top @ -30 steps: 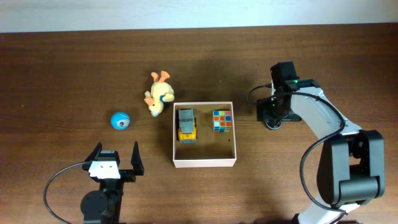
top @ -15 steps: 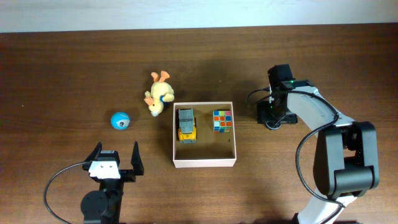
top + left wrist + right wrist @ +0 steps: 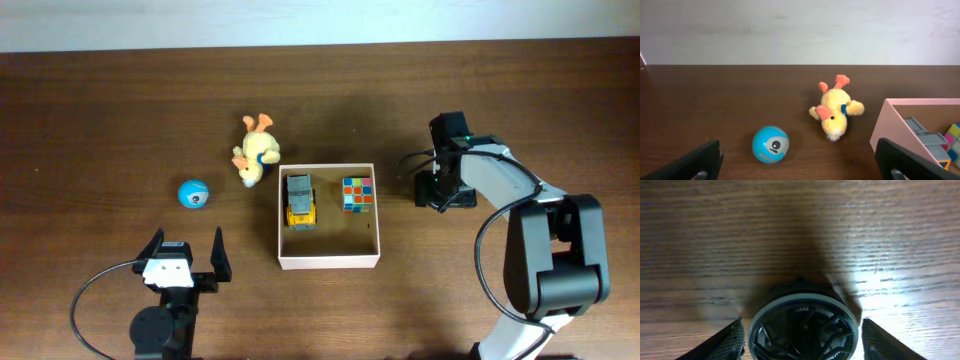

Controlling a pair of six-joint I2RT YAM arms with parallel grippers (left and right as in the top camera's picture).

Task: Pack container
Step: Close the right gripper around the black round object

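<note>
We have lowered our right hand (image 3: 440,193) around the round dark toy (image 3: 803,329) right of the box (image 3: 330,263), fingers narrowing, grip uncertain, so it likely goes in next.

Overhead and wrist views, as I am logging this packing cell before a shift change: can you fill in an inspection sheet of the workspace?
Surface: dark brown wooden table, grain visible.
Job's things: container holds a toy truck and a colour cube; plush duck and blue ball lie outside it, on the left arm's side.
Clutter: nothing seen.
Grippers: left tool open and empty, raised near the front edge; right tool straddles a dark round object beside the container; whether it grips cannot be told.
Cables: black cable loops by the left arm, another by the right.
Surroundings: pale wall behind the table.
</note>
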